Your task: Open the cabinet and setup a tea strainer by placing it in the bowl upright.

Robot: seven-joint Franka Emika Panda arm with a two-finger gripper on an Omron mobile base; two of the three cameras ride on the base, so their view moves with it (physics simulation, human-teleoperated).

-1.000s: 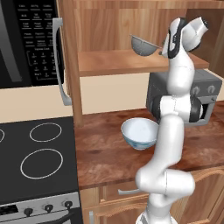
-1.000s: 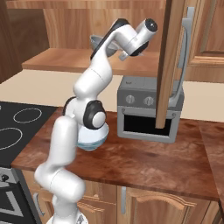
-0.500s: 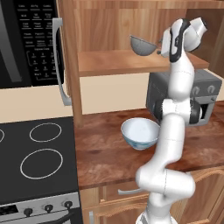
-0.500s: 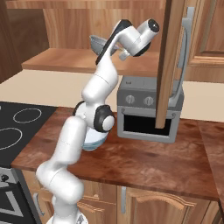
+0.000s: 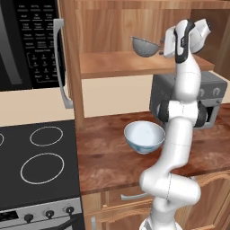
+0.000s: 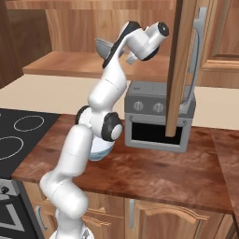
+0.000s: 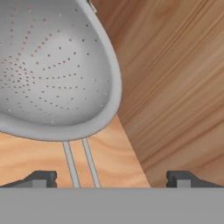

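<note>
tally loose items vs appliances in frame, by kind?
Strainer: 1
Bowl: 1
Microwave: 1
Stove: 1
Toaster oven: 1
Total: 5

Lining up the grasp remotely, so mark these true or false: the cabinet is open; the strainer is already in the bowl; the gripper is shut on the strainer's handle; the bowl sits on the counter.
1. The cabinet is open: true.
2. The tea strainer is in the bowl: false, it rests on the cabinet shelf.
3. The gripper is shut on the handle: false, its jaws stand open, the handle between them.
4. The bowl sits on the counter: true.
</note>
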